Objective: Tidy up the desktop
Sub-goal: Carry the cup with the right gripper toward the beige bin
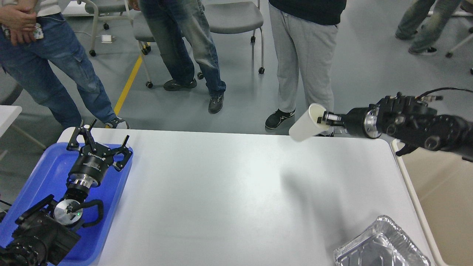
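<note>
The white desktop [229,192] fills the middle of the head view. My right gripper [322,119] is shut on the rim of a white paper cup [306,127] and holds it tilted in the air above the desktop's far right edge. A crumpled foil tray [380,245] lies at the desktop's near right corner. My left gripper [99,142] is open and empty above the far end of the blue tray [44,173] at the left.
A beige bin [439,195] stands along the desktop's right edge. Several people stand on the grey floor just beyond the far edge, with wheeled chairs behind them. Another white table's corner [7,114] shows at far left.
</note>
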You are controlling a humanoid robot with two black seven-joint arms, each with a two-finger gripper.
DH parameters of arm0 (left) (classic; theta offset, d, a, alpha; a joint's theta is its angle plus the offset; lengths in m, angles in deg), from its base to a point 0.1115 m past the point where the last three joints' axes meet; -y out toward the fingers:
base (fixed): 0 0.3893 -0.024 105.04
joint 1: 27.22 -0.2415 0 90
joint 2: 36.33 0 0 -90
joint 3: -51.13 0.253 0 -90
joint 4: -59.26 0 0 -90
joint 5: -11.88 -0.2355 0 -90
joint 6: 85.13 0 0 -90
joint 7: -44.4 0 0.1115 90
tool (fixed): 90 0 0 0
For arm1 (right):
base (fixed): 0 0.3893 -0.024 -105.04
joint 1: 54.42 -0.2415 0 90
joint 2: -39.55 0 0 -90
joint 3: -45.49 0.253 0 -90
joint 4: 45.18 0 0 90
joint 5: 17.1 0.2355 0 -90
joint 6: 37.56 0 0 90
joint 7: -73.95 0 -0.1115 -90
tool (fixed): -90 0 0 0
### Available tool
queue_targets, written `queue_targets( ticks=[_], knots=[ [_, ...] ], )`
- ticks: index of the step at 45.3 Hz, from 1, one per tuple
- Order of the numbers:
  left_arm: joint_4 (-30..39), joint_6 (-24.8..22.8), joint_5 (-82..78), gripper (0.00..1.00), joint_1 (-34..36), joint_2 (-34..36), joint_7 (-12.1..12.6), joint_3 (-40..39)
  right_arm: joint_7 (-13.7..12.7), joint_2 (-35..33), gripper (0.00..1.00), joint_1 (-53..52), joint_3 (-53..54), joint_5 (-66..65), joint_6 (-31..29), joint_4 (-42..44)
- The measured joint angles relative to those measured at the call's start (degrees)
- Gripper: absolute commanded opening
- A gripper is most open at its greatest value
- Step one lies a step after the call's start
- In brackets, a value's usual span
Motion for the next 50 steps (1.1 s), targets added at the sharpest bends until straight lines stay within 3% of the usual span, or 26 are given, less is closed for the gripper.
queue_targets(
  ticks=[31, 50],
  knots=[
    [0.00, 0.00, 0.00, 1.00, 0.00, 0.00, 0.00, 0.03, -3.73, -10.50, 0.00, -7.37, 10.30, 11.54, -2.62, -2.62],
    [0.00, 0.00, 0.00, 1.00, 0.00, 0.00, 0.00, 0.04, -4.38, -13.27, 0.00, -4.39, 11.26, 18.25, 4.88, 0.37]
  ],
)
